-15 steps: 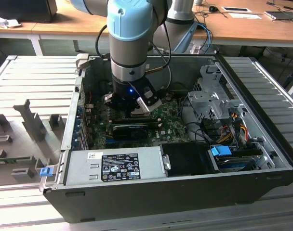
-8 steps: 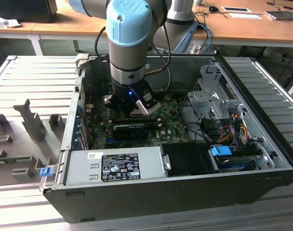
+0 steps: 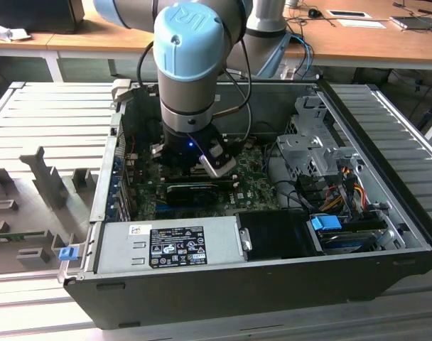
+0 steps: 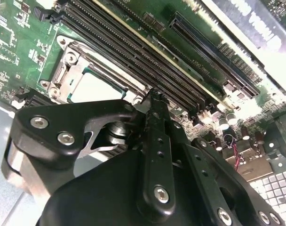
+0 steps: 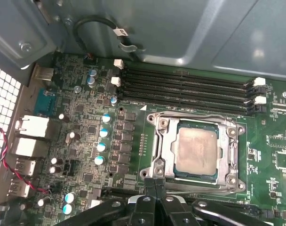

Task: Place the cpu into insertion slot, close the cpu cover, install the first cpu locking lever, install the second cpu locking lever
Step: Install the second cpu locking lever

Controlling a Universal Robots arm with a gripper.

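We see the cpu (image 5: pixel 196 149) already lying flat in the slot (image 5: pixel 158 146), its dull grey top showing through the window of the cover (image 5: pixel 194 120), which appears to lie down around it. The slot is our landmark: the memory slots (image 5: pixel 185 89) run just beside it, and the gripper (image 5: pixel 155 188) sits at its near edge, the fingers (image 5: pixel 150 187) pressed together with nothing between them. In the second wrist view the closed gripper (image 4: pixel 154 101) hangs just beside the cover (image 4: pixel 70 59) and the cpu (image 4: pixel 93 87). We judge the chip light, stiff and fragile, best held by its edges; the cover is thin springy metal, best pushed at its rim. We cannot tell whether either lever is latched. In the exterior view the arm (image 3: pixel 191 64) reaches down into the case (image 3: pixel 202 284).
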